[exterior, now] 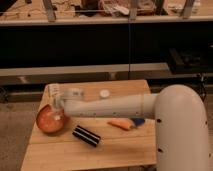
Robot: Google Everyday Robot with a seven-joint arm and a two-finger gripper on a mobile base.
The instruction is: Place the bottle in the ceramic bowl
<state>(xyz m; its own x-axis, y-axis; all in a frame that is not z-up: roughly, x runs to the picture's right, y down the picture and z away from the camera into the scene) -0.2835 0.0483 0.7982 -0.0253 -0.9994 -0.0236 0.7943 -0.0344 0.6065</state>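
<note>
Reaching left across your wooden table (pixel 115 145), the gripper (pixel 58 106) sits over the ceramic bowl (pixel 52 120) — bottle (pixel 58 114) inside it, just beneath. A dark ribbed block (pixel 86 136) lies just right of the bowl.

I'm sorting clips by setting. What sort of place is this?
Probably a lab or workshop: a wooden table, a cluttered workbench behind. The gripper hangs over the ceramic bowl.

Hand (pixel 56 100) over the ceramic bowl (pixel 44 127) — blurred; bottle indistinct.
</note>
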